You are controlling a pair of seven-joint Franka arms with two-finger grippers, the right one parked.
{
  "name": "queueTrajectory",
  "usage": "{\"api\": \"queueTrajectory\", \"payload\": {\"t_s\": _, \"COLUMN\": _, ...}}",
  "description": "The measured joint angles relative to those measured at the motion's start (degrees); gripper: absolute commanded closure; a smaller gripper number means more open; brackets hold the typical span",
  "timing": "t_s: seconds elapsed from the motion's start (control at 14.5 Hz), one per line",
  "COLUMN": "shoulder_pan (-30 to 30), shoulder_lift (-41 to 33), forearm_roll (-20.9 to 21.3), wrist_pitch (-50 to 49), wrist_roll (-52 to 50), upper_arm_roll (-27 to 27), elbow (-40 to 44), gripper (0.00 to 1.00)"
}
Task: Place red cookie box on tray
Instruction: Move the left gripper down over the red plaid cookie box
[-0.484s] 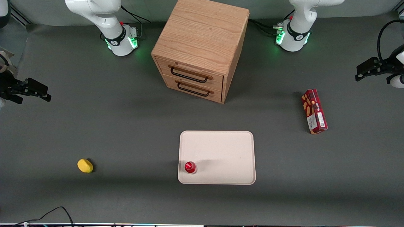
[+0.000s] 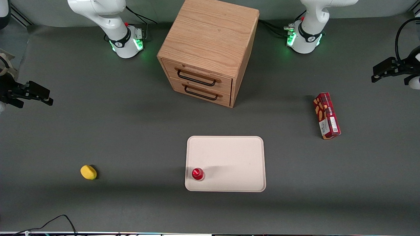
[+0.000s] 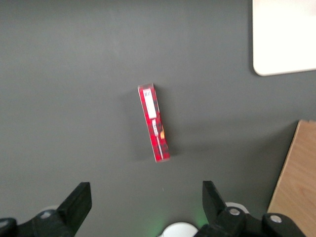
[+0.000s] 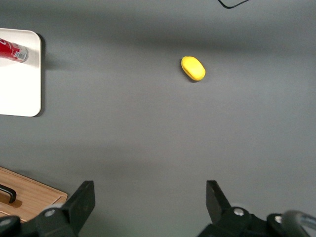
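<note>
Dark grey worktop (image 2: 131, 131), wooden drawer cabinet (image 2: 206, 49) in the middle. Red cookie box (image 2: 326, 115) standing on its long narrow side toward the working arm's end, well apart from the cream tray (image 2: 229, 154). Small red-capped bottle (image 2: 198, 173) on the tray already, near one corner. Yellow lump (image 2: 88, 172), maybe a lemon, toward the parked arm's end.

Hand (image 3: 145, 202) wide open, nothing in it, up high w/ the box (image 3: 154, 123) in plain sight below, not yet between the fingers (image 3: 79, 200).

Since half a sec ago: hand (image 2: 384, 68) barely moved. Box, tray, bottle same spots. Means: only getting started, lining up over the box. No grab yet. Probably next: down over the box, close across the slim sides.
</note>
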Motion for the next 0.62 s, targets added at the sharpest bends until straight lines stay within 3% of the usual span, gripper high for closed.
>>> {"api": "queueTrajectory", "payload": {"t_s": 0.28, "shoulder_pan": -0.3, "shoulder_lift": 2.3, "forearm_roll": 2.0, "wrist_pitch": 0.1, "wrist_roll": -0.4, "upper_arm_roll": 0.1, "elbow": -4.2, "gripper": 0.0}}
{"api": "queueTrajectory", "payload": {"t_s": 0.62, "shoulder_pan": -0.2, "shoulder_lift": 2.4, "forearm_roll": 4.1, "wrist_pitch": 13.5, "wrist_roll": -2.5, "upper_arm_roll": 2.8, "elbow": -18.5, "gripper": 0.0}}
